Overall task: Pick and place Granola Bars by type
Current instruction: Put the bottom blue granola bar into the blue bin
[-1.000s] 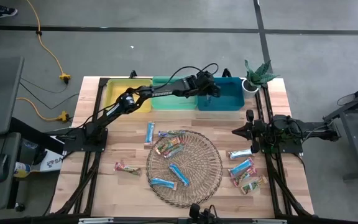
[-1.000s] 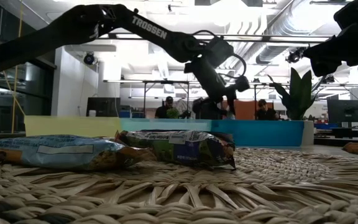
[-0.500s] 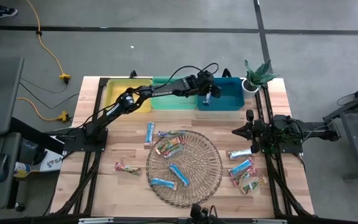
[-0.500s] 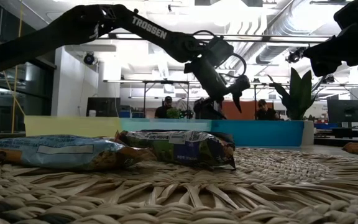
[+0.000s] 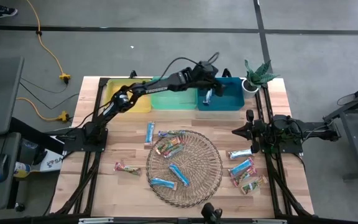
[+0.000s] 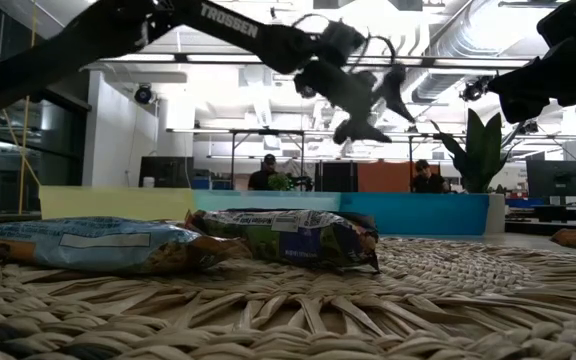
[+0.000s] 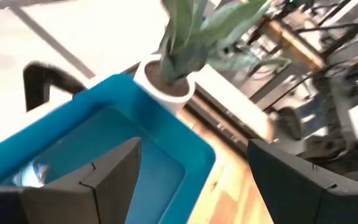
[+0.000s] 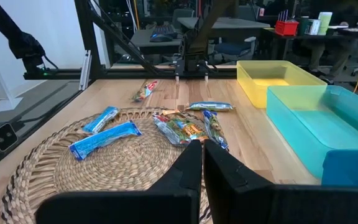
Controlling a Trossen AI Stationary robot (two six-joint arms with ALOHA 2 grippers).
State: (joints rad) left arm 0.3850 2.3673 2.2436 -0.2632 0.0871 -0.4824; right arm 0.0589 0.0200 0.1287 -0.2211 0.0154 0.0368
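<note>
**Sorting barely started: one bar binned, the rest still out**

Status from the overhead view: one silvery-blue bar [image 5: 207, 96] lies in the blue bin [image 5: 232, 99], far right of the bin row. Green bin [image 5: 173, 102] and yellow bin [image 5: 120, 99] look empty, as far as I can tell.

Left to do:
- five or so bars on the wicker tray [image 5: 210, 180]: a multicoloured cluster [image 5: 169, 146] at its far-left side, two bright blue bars [image 5: 178, 175] nearer the front
- blue bar [image 5: 150, 132] on the table just off the tray's far-left rim
- red/pink bar [image 5: 127, 168] alone on the wood, left of the tray
- four or so bars [image 5: 244, 171] in a group right of the tray, near the right arm's base

Judgement: roughly one of a dozen done, early stage.

Pose:
- left gripper [image 5: 211, 79] is stretched out long across the far edge, above the blue bin and clear of the bar in it. Low view shows it raised well above the bin rims, fingers spread apart, nothing between them. Its wrist view looks past the parted fingers [image 7: 114, 171] into the blue bin, potted plant [image 7: 185, 56] just beyond the corner.
- right gripper [image 5: 238, 131] is parked at the table's right side, beside the tray; fingers [image 8: 188, 162] pressed together, empty.
</note>
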